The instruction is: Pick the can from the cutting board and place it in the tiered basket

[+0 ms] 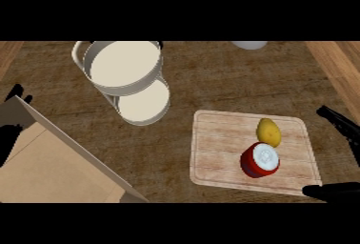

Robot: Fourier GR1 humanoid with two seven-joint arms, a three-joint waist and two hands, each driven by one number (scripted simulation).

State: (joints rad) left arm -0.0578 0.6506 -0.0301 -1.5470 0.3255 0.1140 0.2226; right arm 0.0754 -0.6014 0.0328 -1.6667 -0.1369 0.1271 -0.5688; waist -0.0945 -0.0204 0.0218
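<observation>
A red can (259, 160) with a white top stands on the wooden cutting board (218, 152), right of the board's middle. A yellow lemon (268, 131) lies just behind the can. The tiered basket (125, 66) stands at the back left, its upper tier above a lower tier (145, 106), both with pale insides. My right hand (342, 125) shows at the right edge, open, fingers straight beside the board's right side, with its thumb (330, 190) near the board's front right corner. My left hand (10, 125) shows at the left edge, mostly hidden behind a tan box.
A large tan box (49, 162) fills the lower left. A white object (249, 45) sits at the back edge. Lighter wooden strips (337, 66) border the counter at the right and far left.
</observation>
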